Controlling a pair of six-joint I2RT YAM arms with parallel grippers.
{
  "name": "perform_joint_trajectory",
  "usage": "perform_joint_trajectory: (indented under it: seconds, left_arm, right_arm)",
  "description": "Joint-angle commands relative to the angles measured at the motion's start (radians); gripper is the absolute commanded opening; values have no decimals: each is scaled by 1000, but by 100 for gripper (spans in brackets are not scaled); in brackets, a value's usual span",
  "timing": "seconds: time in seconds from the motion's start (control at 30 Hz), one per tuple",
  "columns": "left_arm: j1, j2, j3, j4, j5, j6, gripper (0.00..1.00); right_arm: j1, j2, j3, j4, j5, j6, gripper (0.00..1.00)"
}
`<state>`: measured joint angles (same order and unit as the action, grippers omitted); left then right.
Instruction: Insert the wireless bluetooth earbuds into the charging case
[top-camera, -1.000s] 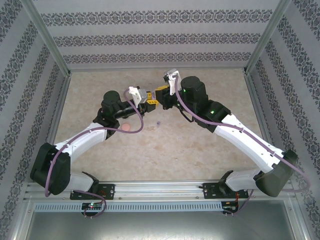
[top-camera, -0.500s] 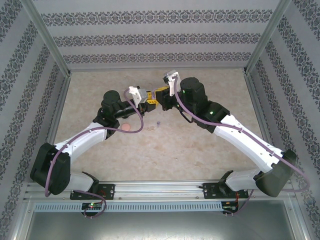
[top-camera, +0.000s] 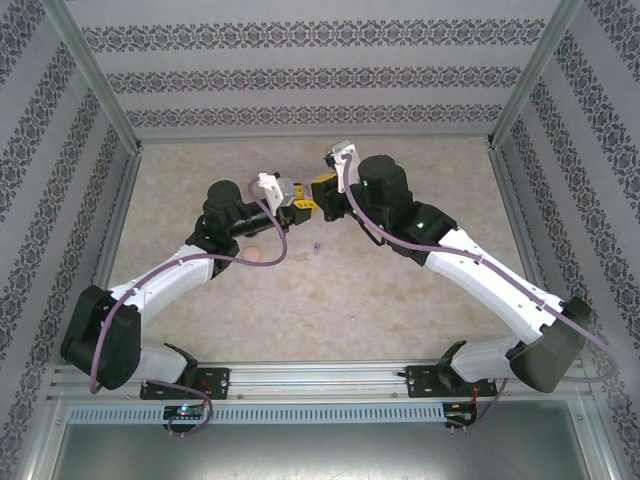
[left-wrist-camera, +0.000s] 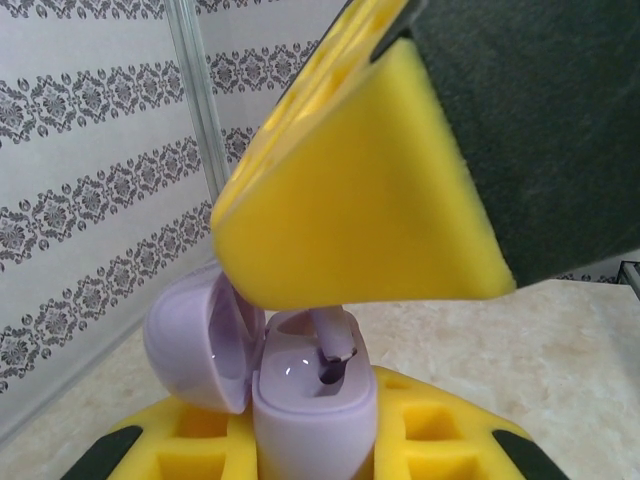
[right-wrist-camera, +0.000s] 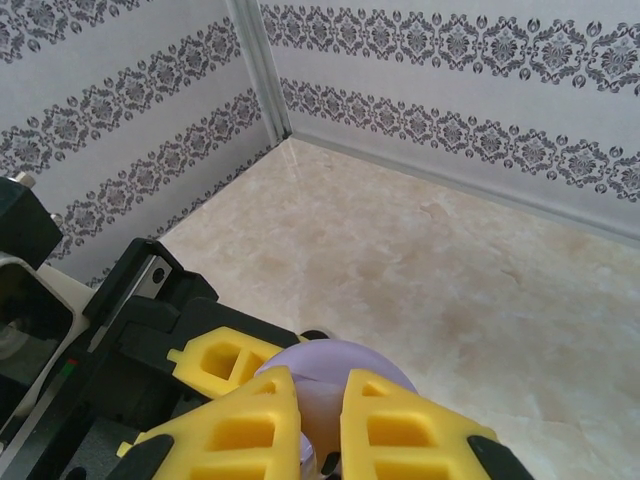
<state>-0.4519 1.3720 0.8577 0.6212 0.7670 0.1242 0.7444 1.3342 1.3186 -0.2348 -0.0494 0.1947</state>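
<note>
My left gripper (top-camera: 297, 199) is shut on an open purple charging case (left-wrist-camera: 315, 410), held above the middle of the table; its yellow fingers (left-wrist-camera: 440, 435) flank the case body and the lid (left-wrist-camera: 190, 345) hangs open to the left. From the right, my right gripper (top-camera: 321, 190) meets it, shut on a purple earbud. The earbud's stem (left-wrist-camera: 335, 340) pokes out under a right finger (left-wrist-camera: 350, 200), its tip at the mouth of a slot in the case. In the right wrist view the right gripper (right-wrist-camera: 320, 425) sits just over the lid (right-wrist-camera: 340, 362). Another tiny purple earbud (top-camera: 318, 247) lies on the table.
A pink round disc (top-camera: 256, 255) lies on the beige table (top-camera: 400, 290) partly under the left arm. Patterned walls and metal corner posts (top-camera: 110, 110) close in the table on three sides. Both arms reach in from the near edge.
The right arm has edged slightly down toward the case. The left arm and the case have stayed still.
</note>
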Motion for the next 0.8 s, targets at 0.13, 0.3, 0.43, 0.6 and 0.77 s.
perform_joint_trajectory:
  seconds: [0.13, 0.3, 0.43, 0.6, 0.77]
  left_arm:
    - [-23, -36, 54, 33, 35, 19, 0]
    - [-22, -38, 55, 34, 34, 19, 0]
    - [-23, -37, 53, 28, 25, 20, 0]
    - [-22, -37, 40, 27, -21, 28, 0]
    - [-23, -40, -7, 76, -96, 42, 0]
  right_arm:
    - [42, 26, -14, -59, -113, -141, 12]
    - [59, 42, -13, -77, -133, -169, 12]
    - [58, 52, 7, -81, -91, -137, 23]
    - [36, 20, 64, -77, -57, -17, 53]
    - [-16, -90, 48, -50, -36, 130, 58]
